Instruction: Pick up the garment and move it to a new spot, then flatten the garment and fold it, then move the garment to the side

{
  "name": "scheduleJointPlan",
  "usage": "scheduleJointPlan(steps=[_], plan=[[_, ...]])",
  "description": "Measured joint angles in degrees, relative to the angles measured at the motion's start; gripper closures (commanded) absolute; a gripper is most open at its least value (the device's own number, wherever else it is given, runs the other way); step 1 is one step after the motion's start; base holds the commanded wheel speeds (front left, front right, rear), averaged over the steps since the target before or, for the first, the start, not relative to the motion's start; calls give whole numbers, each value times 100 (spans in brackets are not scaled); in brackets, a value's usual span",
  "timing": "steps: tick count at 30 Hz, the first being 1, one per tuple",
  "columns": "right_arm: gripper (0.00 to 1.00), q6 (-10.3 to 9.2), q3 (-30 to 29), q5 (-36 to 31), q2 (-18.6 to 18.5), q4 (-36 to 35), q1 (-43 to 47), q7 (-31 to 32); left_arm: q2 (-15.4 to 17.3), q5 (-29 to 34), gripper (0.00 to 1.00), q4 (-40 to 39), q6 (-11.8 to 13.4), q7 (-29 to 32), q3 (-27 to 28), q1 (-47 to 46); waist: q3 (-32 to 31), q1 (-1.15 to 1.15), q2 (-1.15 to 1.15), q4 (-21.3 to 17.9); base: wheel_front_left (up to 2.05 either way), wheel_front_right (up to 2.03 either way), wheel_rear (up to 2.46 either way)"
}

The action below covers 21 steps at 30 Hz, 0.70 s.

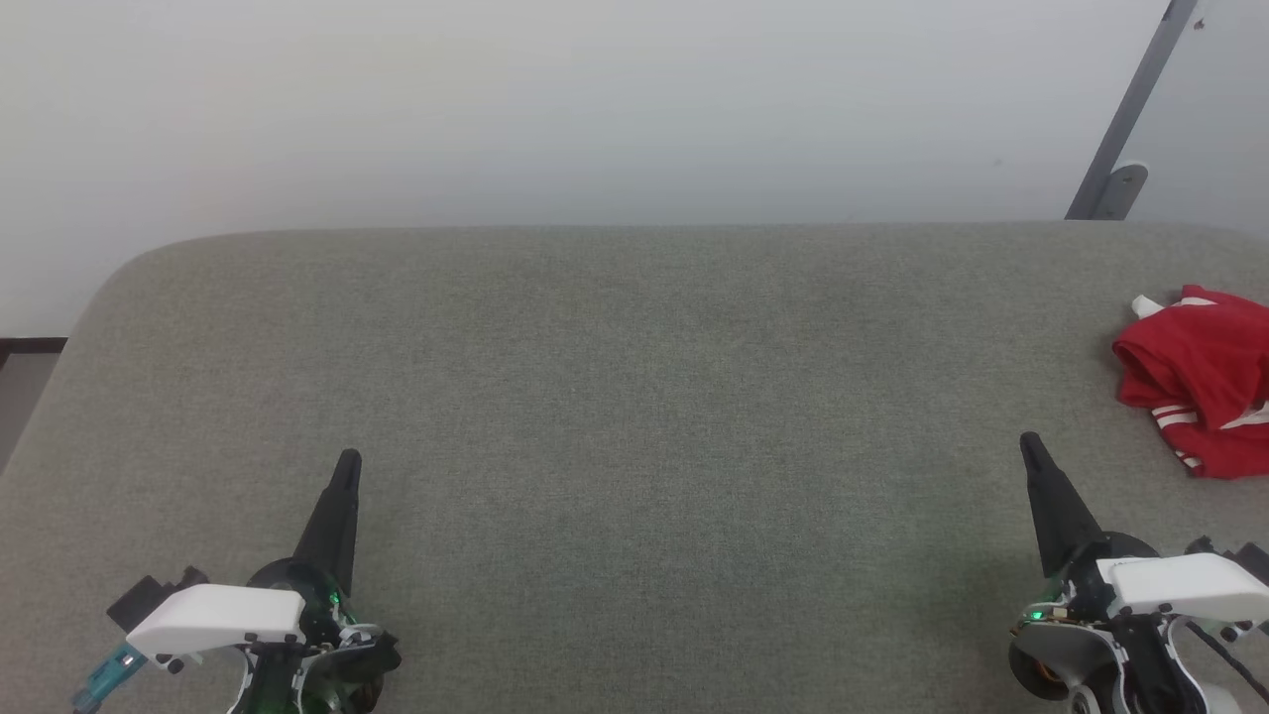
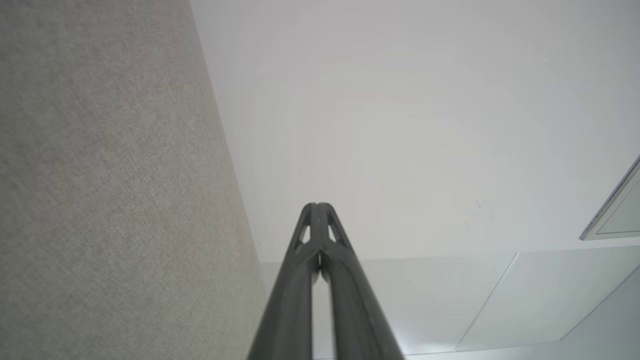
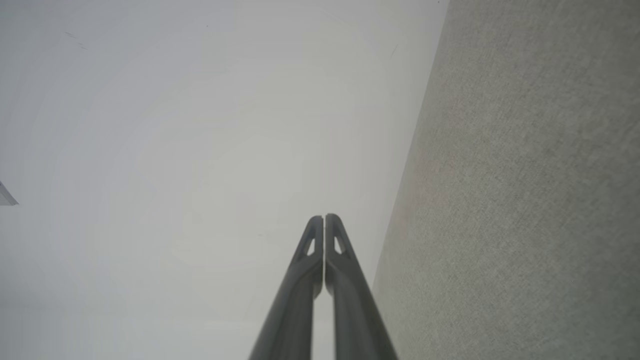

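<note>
My left gripper [image 1: 348, 458] and right gripper [image 1: 1029, 441] are pinching together; the soft, bunched-up red garment [image 1: 1205, 377] is lying near the right one

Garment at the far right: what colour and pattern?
The garment is bright red with white panels and thin white stripes, best seen in the head view.

The dark two-fingered left pincer [image 2: 317, 206] is pointing up, its tips touching. A grey woven cloth surface [image 2: 100, 200] is running down the left, beside a plain white wall [image 2: 400, 125].
</note>
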Motion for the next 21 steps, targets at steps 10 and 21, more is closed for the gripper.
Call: scheduleJointPlan(steps=[10, 21], plan=[[100, 0, 0, 0, 1, 1, 0, 0, 0, 0, 100, 0, -1, 0, -1, 0, 0, 0, 0, 0, 0, 0, 0], [100, 0, 2, 0, 1, 0, 0, 0, 0, 0, 100, 0, -1, 0, -1, 0, 0, 0, 0, 0, 0, 0, 0]])
